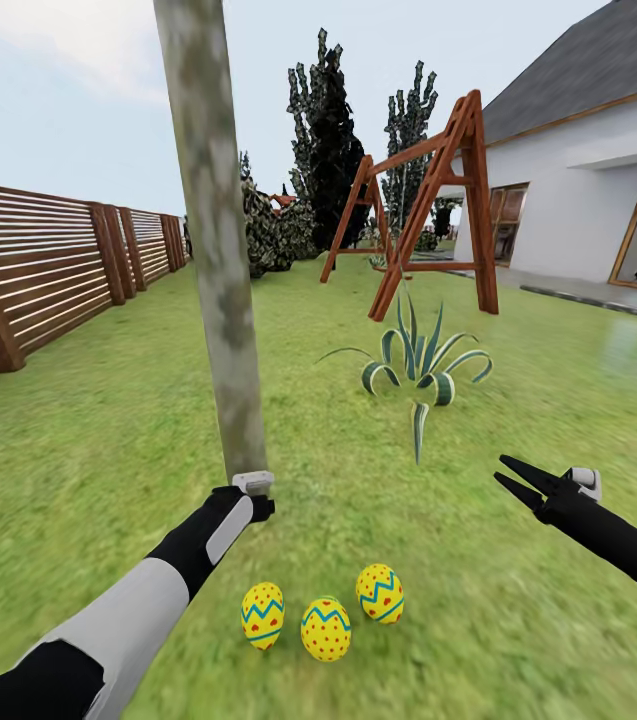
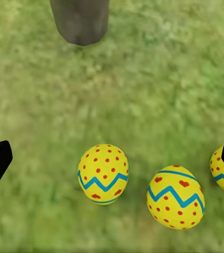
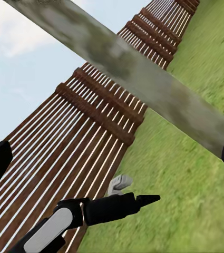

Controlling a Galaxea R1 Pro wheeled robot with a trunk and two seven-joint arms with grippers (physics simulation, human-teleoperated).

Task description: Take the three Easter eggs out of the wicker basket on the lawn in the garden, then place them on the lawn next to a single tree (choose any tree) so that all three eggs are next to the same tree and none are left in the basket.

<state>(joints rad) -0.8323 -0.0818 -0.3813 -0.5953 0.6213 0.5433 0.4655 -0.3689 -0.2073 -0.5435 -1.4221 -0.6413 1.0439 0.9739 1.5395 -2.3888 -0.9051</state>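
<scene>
Three Easter eggs (image 1: 326, 622) on lawn (image 1: 78, 450) right below camera, standing up, only middle one pointy end up (row runs sideways). Tree (image 1: 220, 300) trunk just behind, tall and straight. Left gripper (image 1: 254, 500) above eggs, jaws wide apart. Right gripper (image 1: 516, 482) off to side, jaws apart, holding nothing.

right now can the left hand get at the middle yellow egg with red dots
Probably yes. The left hand hangs open above the grass beside the pale mottled tree trunk, and the middle yellow dotted egg lies just below it with nothing between them.
</scene>
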